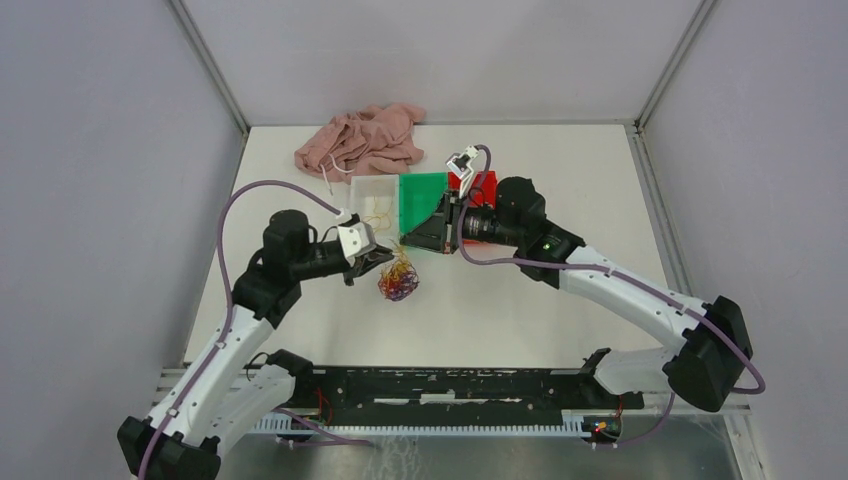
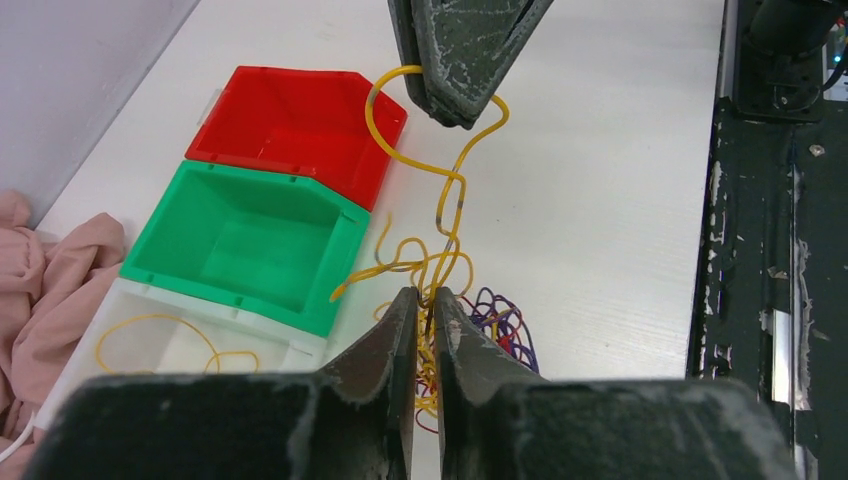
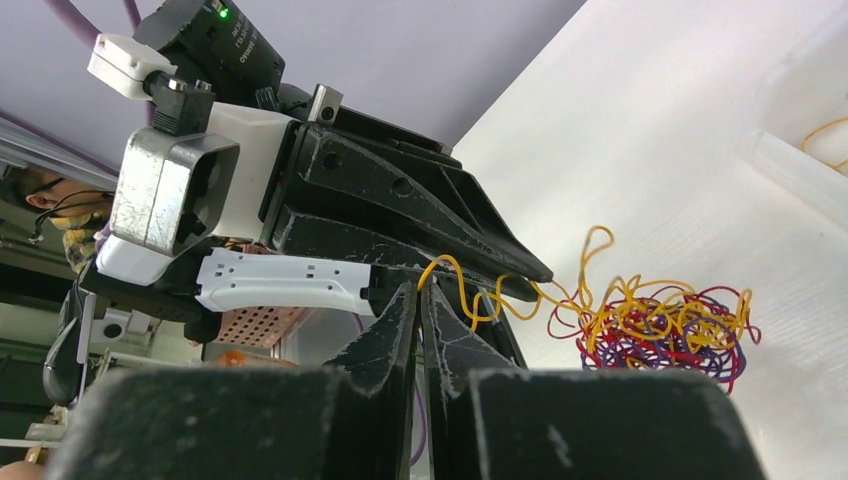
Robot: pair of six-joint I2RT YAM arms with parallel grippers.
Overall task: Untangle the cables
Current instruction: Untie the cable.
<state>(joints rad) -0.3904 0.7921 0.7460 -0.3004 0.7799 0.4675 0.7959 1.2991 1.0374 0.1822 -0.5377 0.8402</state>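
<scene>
The dark fingers of the left hand (image 2: 426, 298) fill the bottom of its own wrist view, drawn together on a thin, kinked yellow strand (image 2: 455, 190) that climbs from their tips in loose loops to the right hand (image 2: 462, 112), whose two dark fingers are likewise closed on it. Between and below them is the small clump of thin curly cables (image 3: 660, 330) in yellow, red and purple. It shows against the white surface (image 2: 600, 250) just beside the open green plastic bin (image 2: 335, 275), with the red plastic bin (image 2: 290, 120) further along. Whether the clump rests fully on the surface or hangs a little from the strand, I cannot tell. The clump looks dense: yellow loops lie on top, purple and red coils are knotted beneath, and the held strand winds down into it. The main risk, as I judge it, is that pulling the hands apart tightens the knot instead of freeing the strand, since its lower end is threaded through other loops. The whole clump could also swing towards the bins. The wire is springy and thin, so it may slip from the fingertips. One yellow cable (image 2: 215, 352) lies in the white plastic bin (image 2: 140, 345).
</scene>
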